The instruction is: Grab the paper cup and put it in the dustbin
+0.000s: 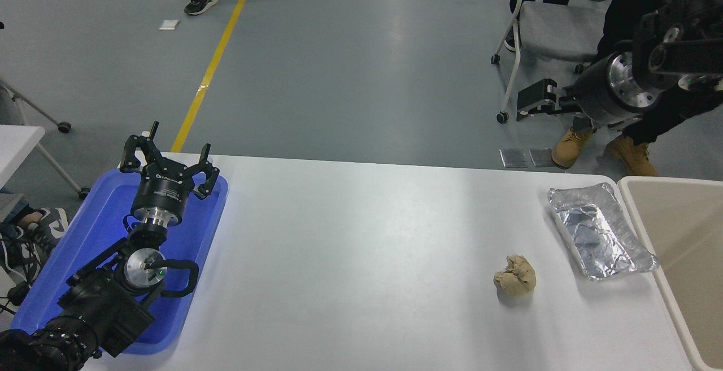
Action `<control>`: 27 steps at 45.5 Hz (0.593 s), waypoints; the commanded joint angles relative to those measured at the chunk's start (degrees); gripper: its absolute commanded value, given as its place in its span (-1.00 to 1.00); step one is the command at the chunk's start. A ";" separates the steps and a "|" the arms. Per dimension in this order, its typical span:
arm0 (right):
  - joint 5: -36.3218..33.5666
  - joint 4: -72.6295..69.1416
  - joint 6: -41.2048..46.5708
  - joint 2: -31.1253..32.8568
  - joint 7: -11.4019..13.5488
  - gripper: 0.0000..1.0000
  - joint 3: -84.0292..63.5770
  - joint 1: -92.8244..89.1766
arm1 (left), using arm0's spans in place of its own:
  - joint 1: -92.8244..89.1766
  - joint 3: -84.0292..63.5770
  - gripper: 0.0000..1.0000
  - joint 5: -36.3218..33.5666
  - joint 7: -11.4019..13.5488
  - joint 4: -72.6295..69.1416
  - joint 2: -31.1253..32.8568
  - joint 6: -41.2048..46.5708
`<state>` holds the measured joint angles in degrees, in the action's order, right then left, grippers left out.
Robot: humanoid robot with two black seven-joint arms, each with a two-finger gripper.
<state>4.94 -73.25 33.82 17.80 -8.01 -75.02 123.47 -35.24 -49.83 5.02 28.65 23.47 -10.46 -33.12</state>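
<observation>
Grey glossy floor [350, 60], yellow line [212, 66] running across. White wheeled chair [556, 15] far right. Ceiling light glare on floor.

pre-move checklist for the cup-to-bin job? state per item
1. Paper cup on the table: ok, it lies there crumpled, left of a foil tray.
2. Cup in the right pincer: not ok, nothing shows between its fingers.
3. Right pincer open or shut: cannot tell, seen edge-on.
4. Dustbin in place: ok, at the table's right end, next to the foil tray; its inside is only partly in view.
5. Left pincer parked: ok, open over the blue tray.
6. Clearance: not ok, a person stands just behind the right arm.
</observation>
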 commanded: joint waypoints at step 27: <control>0.77 -7.87 11.18 -2.86 0.02 1.00 0.05 7.22 | 0.00 0.00 1.00 -0.01 0.00 0.00 0.00 -0.02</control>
<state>5.66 -80.37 44.24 15.44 -8.00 -75.14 129.96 -35.24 -49.83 5.03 28.65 23.47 -10.46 -33.10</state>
